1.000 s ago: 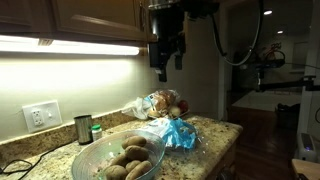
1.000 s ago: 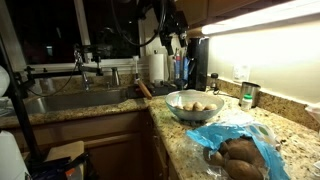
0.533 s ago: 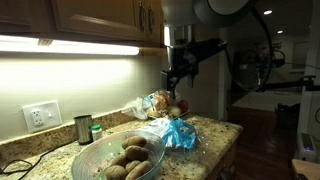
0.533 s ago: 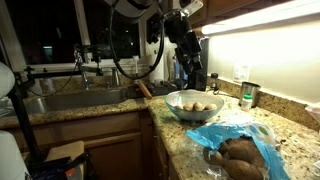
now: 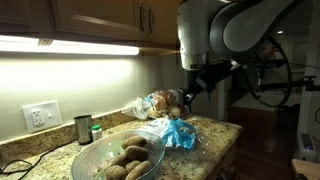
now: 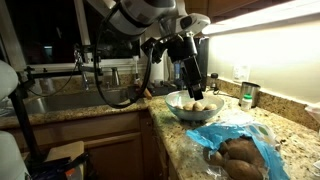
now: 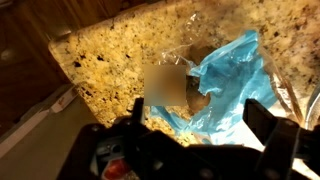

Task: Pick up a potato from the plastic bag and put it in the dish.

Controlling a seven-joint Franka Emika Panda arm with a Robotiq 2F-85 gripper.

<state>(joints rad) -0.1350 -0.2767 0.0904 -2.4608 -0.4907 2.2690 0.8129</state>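
Note:
The plastic bag lies on the granite counter with brown potatoes showing through, and blue plastic is spread in front of it. It also shows in an exterior view. In the wrist view a potato peeks out of the blue plastic. The dish, a wide clear glass bowl, holds several potatoes; it also shows in an exterior view. My gripper hangs in the air above the bag, open and empty, its fingers wide apart in the wrist view.
A small dark metal cup stands by the wall near an outlet. A sink with a faucet lies beyond the counter corner. Cabinets and a light strip hang overhead. The counter edge is close to the bag.
The arm has swung toward the bag and dropped lower. The gripper stays open and empty. The bag, potatoes and dish have not moved.

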